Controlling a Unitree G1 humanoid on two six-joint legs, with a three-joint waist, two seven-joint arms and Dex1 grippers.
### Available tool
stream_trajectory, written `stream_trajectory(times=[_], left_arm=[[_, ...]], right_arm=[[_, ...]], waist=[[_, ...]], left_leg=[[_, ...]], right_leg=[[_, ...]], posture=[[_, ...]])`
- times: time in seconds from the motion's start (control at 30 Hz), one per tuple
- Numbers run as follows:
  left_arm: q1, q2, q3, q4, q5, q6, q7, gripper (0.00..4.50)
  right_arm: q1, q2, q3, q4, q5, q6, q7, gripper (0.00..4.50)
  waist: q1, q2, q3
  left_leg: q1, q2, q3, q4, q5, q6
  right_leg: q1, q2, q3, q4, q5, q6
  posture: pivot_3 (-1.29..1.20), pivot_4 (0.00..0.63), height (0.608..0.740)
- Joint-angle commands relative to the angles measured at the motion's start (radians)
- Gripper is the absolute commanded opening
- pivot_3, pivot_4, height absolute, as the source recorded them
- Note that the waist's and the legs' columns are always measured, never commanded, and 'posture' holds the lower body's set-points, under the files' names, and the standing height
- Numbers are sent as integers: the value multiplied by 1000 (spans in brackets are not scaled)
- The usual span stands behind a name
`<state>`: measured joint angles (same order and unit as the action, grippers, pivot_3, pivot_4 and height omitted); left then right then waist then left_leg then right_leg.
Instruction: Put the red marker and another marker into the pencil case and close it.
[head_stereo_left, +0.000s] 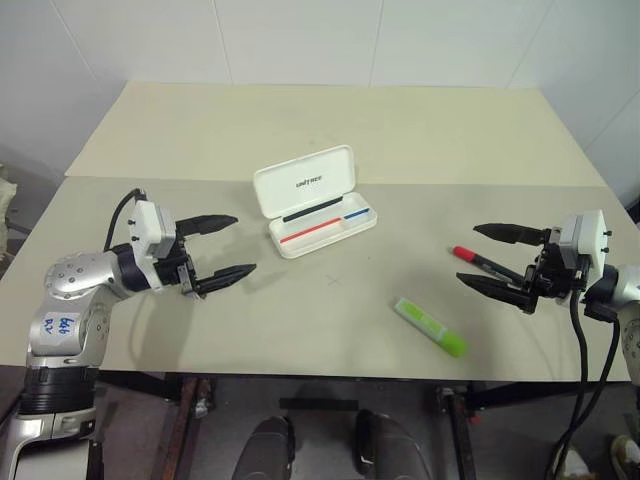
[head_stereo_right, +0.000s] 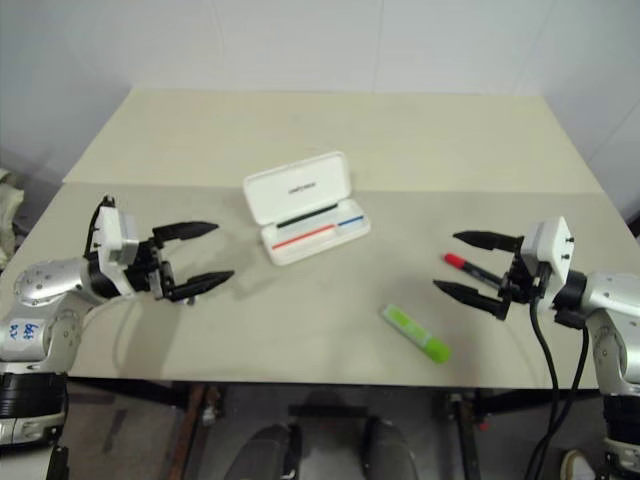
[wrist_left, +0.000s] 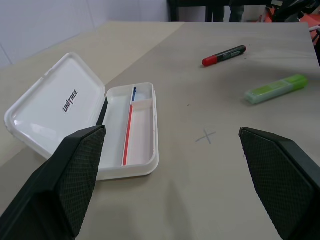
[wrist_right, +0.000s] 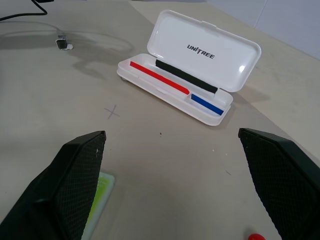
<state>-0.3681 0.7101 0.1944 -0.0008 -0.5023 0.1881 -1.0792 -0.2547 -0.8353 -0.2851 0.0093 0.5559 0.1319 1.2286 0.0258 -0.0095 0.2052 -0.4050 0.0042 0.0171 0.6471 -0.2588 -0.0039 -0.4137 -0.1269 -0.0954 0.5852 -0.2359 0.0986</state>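
The white pencil case (head_stereo_left: 303, 183) lies open at the table's middle, lid tipped back, with red and blue lines inside the tray. The red marker (head_stereo_left: 486, 263), black with a red cap, lies on the table to the right. It sits just under and between the fingers of my right gripper (head_stereo_left: 468, 254), which hovers open and level, pointing left. The lime-green highlighter (head_stereo_left: 430, 327) lies nearer the front edge, left of that gripper. At the left, my left gripper (head_stereo_left: 243, 244) is open and empty, pointing right toward the case, about a hand's width short of it.
A small pencilled cross (head_stereo_left: 334, 281) marks the table between the case and the highlighter. The table (head_stereo_left: 200, 320) is two pale panels with a seam behind the case. A thin cable (wrist_right: 62, 42) lies near the left arm.
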Motion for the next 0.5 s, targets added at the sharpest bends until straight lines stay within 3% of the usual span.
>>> stream_trajectory(times=[0.03, 0.33, 0.5], left_arm=[[-3, 14, 25, -34, -7, -6, 7, 4476], [-26, -12, -9, -2, 17, -25, 18, 4476], [-37, -3, -15, 43, 38, -36, -1, 3251]], right_arm=[[-26, 9, -10, -1, -3, -25, -9, 4500], [-90, 63, 55, -35, -11, -11, -30, 4500], [-110, 101, 109, -99, -4, 7, -48, 4500]], waist=[[0, 0, 0], [-1, 0, 0], [-1, 0, 0]], left_leg=[[0, 0, 0, 0, 0, 0], [0, 0, 1, 0, 0, 0], [0, 1, 1, 0, 0, 0]], right_leg=[[0, 0, 0, 0, 0, 0], [0, 0, 1, 0, 0, 0], [-1, 1, 1, 0, 0, 0]], posture=[[0, 150, 740], [0, 150, 740], [0, 150, 740]])
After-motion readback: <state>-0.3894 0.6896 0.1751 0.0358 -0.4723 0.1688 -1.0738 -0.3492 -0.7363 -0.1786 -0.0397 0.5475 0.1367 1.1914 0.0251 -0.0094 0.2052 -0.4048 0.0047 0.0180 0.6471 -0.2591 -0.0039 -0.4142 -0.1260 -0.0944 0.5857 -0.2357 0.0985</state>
